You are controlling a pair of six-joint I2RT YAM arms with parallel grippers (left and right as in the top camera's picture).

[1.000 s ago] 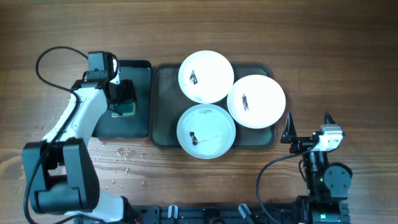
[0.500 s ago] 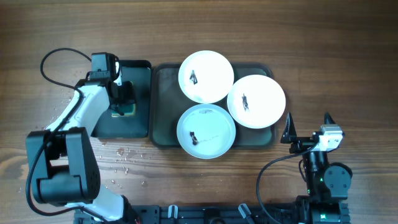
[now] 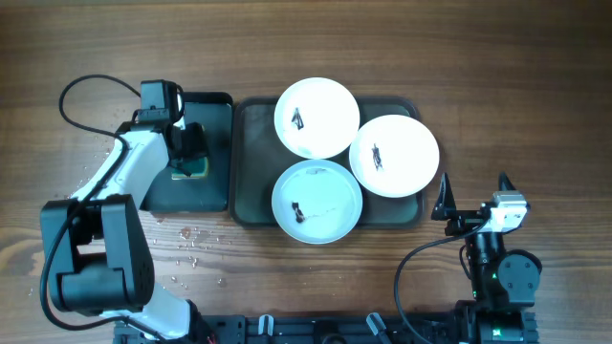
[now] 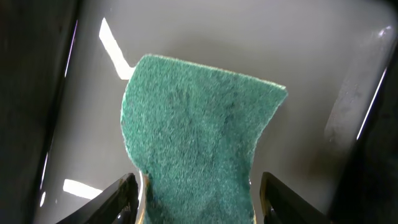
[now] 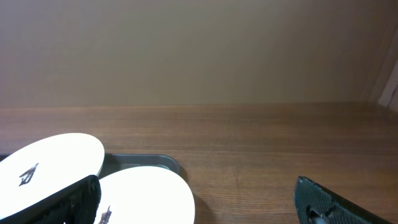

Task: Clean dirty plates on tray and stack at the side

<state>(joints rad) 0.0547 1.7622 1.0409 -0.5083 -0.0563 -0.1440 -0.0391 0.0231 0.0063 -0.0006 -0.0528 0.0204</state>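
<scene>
Three round white plates sit on the brown-grey tray (image 3: 251, 162): one at the back (image 3: 316, 118), one at the right (image 3: 394, 156), one at the front (image 3: 316, 202). Each has a small dark smudge near its centre. My left gripper (image 3: 194, 153) is over the black tray (image 3: 212, 105), partly open around a green sponge (image 4: 199, 118) whose sides are not yet pinched between the fingers (image 4: 127, 199). My right gripper (image 3: 473, 191) rests open beyond the tray's right end, with nothing between its fingers. Its wrist view shows two plates (image 5: 146, 193) and the tray's corner (image 5: 143, 162).
The narrow black tray lies directly left of the big tray. Water droplets (image 3: 191, 244) speckle the wood in front of it. A black cable (image 3: 86, 86) loops at the far left. Bare wooden table stretches right of the tray and along the back.
My left arm has shifted slightly over the black tray, and its jaws have narrowed around the sponge. The plates and the right arm have not moved.
</scene>
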